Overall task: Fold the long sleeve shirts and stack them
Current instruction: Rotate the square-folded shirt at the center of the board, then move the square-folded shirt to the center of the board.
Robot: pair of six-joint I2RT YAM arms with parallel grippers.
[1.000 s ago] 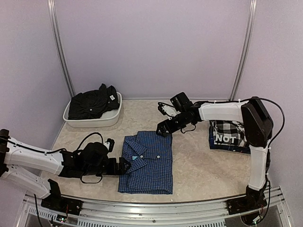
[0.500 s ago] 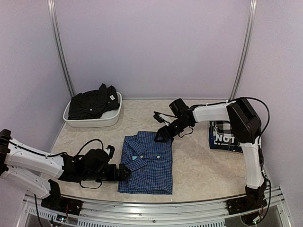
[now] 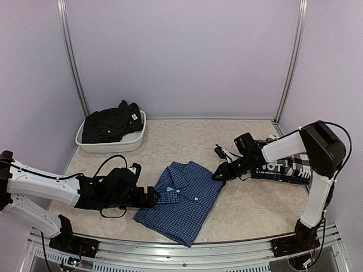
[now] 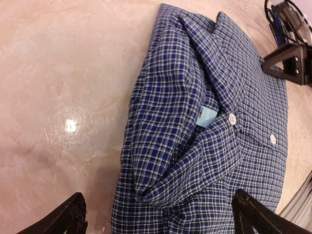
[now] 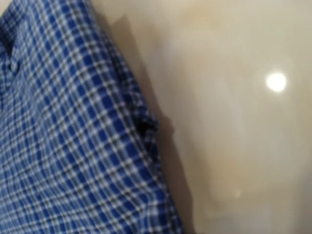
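Right gripper [image 3: 219,173] lies low on the table [image 3: 255,209], its tips at the far right edge of the blue shirt [image 3: 181,199]. I cannot tell whether its jaws pinch that hem: its own camera shows only blurred blue check cloth and bare tabletop beside it. Just behind it, under its forearm, the check shirt [image 3: 285,169] lies folded near the right wall. The blue shirt, folded with its collar up, runs from this gripper diagonally toward the near rail [image 3: 187,250], and its nearest corner comes close to that rail. Left gripper [image 3: 149,197] sits at the opposite edge, by the collar, jaws spread wide. The collar end of the shirt lies ahead of and between its fingers [image 4: 68,217]. Bare table stretches beyond both grippers toward the back wall, and also from the right gripper toward the rail. Well beyond the left gripper, in the back left corner, the black shirt [image 3: 110,123] is bunched in a white tub [image 3: 116,147].
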